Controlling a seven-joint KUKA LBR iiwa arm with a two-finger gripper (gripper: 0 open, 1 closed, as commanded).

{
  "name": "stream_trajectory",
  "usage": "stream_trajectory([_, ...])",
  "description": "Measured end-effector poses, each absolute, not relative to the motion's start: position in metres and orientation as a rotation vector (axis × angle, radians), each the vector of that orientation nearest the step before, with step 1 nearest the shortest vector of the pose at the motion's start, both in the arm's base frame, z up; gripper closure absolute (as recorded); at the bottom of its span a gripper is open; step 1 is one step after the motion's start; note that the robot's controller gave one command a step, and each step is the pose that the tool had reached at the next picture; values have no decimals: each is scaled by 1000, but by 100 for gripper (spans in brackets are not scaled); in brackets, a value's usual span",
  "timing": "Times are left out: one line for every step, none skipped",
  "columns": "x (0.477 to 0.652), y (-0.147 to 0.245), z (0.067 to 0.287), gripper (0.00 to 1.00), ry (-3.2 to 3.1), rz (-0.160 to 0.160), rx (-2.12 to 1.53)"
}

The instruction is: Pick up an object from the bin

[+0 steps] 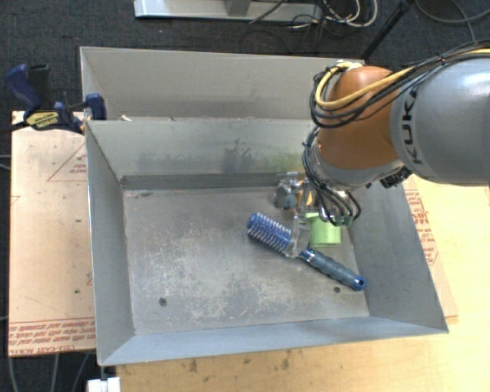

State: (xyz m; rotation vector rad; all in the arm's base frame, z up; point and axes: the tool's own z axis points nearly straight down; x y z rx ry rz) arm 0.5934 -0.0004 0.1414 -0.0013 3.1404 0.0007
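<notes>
toward the right of the bin (106,219), the tool (299,219) hangs low over a blue hairbrush (318,263), probably lined up to take it at the neck. a green cup-like thing (327,233) lies just beside. whether the tool is released or clenched, i cannot tell.

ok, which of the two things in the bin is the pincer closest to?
The blue hairbrush: the pincer is at its neck, between bristle head and handle. The small green piece lies just beside it, to the right.
</notes>
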Motion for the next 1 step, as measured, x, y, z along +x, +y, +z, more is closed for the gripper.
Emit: stream_trajectory([587,-27,159,0,3115,-1,-373])
